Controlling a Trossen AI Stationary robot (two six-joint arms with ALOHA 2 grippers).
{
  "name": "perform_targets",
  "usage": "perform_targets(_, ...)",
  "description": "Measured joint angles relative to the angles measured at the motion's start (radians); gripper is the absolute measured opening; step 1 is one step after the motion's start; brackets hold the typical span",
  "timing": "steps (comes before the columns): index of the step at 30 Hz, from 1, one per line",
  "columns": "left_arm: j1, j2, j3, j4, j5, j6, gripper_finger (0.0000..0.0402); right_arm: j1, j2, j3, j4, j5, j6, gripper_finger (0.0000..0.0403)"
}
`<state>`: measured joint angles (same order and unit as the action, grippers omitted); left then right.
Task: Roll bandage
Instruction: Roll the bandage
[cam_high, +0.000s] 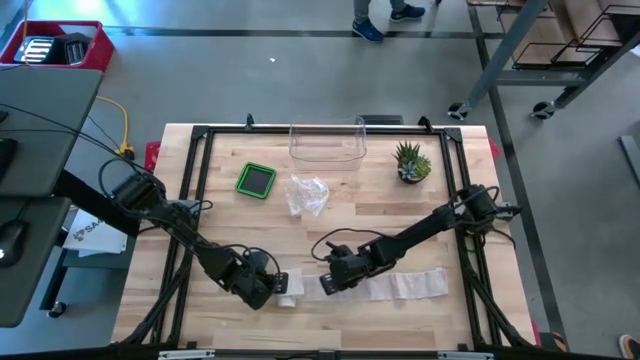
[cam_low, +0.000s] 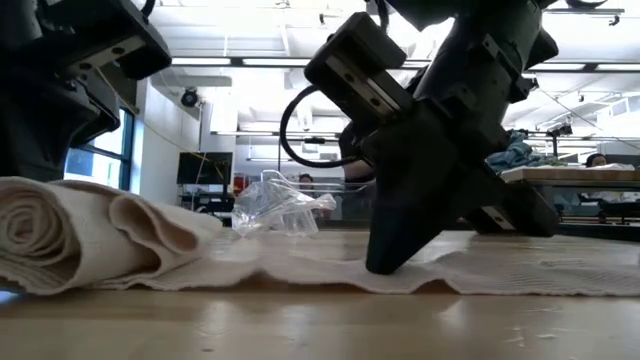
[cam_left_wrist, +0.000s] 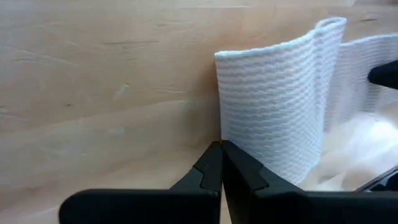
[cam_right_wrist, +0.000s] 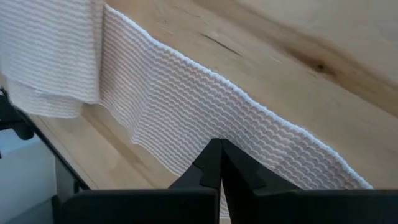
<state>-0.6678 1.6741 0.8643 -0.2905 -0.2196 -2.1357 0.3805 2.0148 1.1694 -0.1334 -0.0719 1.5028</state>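
A white woven bandage (cam_high: 400, 285) lies as a flat strip along the table's near side. Its left end is loosely rolled up (cam_low: 60, 235) and rests on the wood. My left gripper (cam_left_wrist: 222, 148) is shut, with its tips at the roll (cam_left_wrist: 273, 106), at the roll's outer end. My right gripper (cam_right_wrist: 221, 146) is shut and set down on the flat strip (cam_right_wrist: 186, 106) a little to the right of the roll. In the high view the two grippers (cam_high: 272, 285) (cam_high: 330, 284) stand either side of the roll (cam_high: 291, 287). My left gripper's shut tips stand at the lower corner of the roll's end edge (cam_left_wrist: 225, 134), slanting down from the table's left. Whether they touch the cloth or hold a layer, I cannot tell. My right gripper presses its shut fingertips (cam_low: 385, 262) down on the flat strip's middle width (cam_right_wrist: 233, 138), slanting down from the table's right. The strip lies flat on the wood under them, with small wrinkles toward the roll.
Farther back stand a green square container (cam_high: 257, 180), a crumpled clear plastic bag (cam_high: 307, 193), a clear box (cam_high: 327, 143) and a small potted plant (cam_high: 411, 162). A black frame (cam_high: 200, 135) borders the tabletop. Bare wood lies between these and the bandage.
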Motion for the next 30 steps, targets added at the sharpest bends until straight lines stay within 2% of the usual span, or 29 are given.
perform_targets(16, 0.006, -0.007, 0.014, 0.018, -0.026, 0.028, 0.0000, 0.000, -0.002, 0.002, -0.030, -0.016, -0.011, 0.0000)
perform_targets(30, 0.093, -0.007, 0.014, 0.120, -0.029, 0.152, 0.0000, 0.000, -0.001, 0.000, -0.024, -0.033, -0.019, 0.0000)
